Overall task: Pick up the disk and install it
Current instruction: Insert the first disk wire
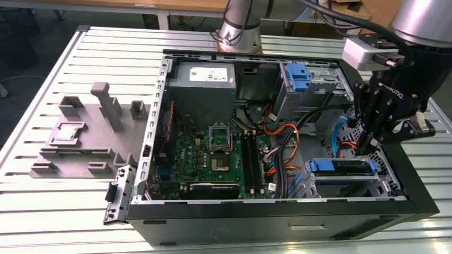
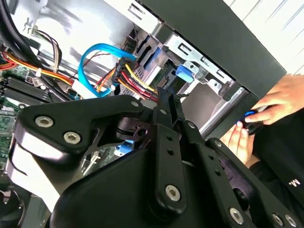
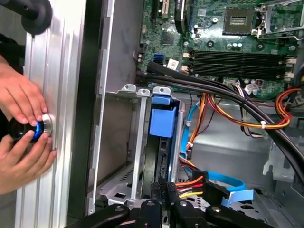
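Gripper [image 1: 369, 145] above one disk [image 1: 344, 167], two hands [image 3: 21, 137] nearby.

Arm's [image 1: 424, 21] shiny silver tube with black cables on top. Its hand [image 1: 372, 138] is matte black linkage plates, silver screws [image 2: 172, 191] everywhere.

An open black computer case [image 1: 282, 225] lies on its side on a slatted metal desk [image 1: 63, 211], its green motherboard [image 1: 211, 156] exposed, with an empty processor socket [image 1: 220, 138] at its centre and a grey power supply [image 1: 205, 84] at the far end. Orange, red and yellow cables [image 3: 247, 121] and a blue data cable [image 2: 99, 54] loop across the interior. On the exterior view's left, a grey moulded fixture [image 1: 84, 137] sits on the desk beside the case
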You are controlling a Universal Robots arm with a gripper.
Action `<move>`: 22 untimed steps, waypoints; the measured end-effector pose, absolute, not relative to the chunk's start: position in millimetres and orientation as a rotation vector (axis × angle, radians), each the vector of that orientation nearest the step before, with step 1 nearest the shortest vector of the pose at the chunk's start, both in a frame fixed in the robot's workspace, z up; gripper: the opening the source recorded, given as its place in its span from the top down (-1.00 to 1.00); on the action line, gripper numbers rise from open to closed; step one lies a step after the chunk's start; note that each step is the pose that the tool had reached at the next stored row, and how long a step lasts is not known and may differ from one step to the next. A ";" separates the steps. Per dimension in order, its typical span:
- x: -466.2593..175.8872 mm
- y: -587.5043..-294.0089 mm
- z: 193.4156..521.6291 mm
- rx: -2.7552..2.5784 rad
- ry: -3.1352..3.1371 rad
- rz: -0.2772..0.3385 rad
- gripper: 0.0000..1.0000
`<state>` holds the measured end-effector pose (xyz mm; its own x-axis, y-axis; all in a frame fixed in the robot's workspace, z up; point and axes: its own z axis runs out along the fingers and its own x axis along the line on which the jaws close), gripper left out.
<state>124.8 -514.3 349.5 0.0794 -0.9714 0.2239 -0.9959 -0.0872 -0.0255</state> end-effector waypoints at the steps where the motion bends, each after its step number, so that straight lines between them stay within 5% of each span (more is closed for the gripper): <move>1: 125.1 -514.5 349.5 2.206 -2.030 0.274 0.66; 22: 126.6 -517.7 349.0 2.221 -2.087 0.216 0.66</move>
<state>126.6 -517.7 349.0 0.0588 -0.9851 0.1614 -0.9973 -0.0650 -0.0334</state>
